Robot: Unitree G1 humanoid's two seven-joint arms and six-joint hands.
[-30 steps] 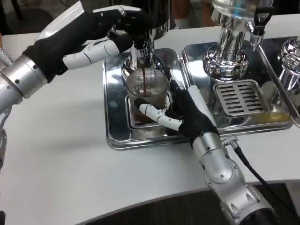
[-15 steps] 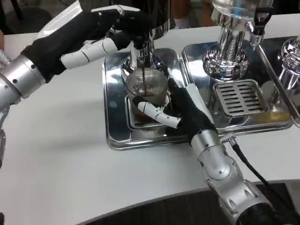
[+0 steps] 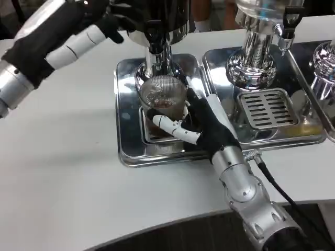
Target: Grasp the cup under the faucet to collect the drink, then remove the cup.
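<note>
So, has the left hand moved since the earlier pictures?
Yes. The left hand has drawn back up and to the picture's left, away from the faucet, which stayed in place over the cup.

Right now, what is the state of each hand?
Left hand: by the dispenser top; cannot be told.
Right hand: holding the cup under the faucet.

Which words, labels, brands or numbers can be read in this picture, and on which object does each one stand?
None can be read: the cup, the faucet, the steel tray and the second dispenser bear no visible lettering. The right hand holding the cup has no marking either.
</note>
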